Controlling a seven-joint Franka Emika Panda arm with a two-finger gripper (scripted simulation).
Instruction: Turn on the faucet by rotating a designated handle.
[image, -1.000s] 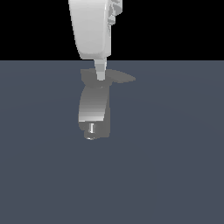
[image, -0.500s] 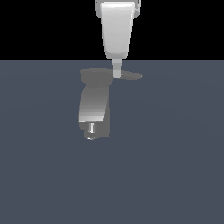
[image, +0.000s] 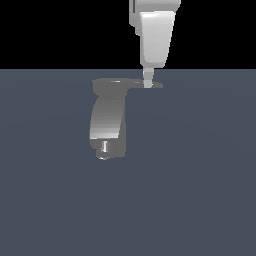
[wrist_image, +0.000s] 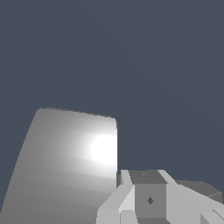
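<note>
Flat, plain slate-blue floor (image: 200, 190), matte, reaching a straight far edge; bearing directly one grey faucet (image: 107, 125), upright.

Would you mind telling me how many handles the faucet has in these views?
1. The handle is a flat lever jutting from the top of the faucet toward the exterior view's right, under the gripper. Others may be hidden behind.

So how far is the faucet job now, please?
Done: the tool has reached the handle near its outer tip, at the exterior view's right of the faucet. In hand: it appears to press on the handle. Left: the rest of the turn; I cannot tell how far the handle has rotated.
</note>
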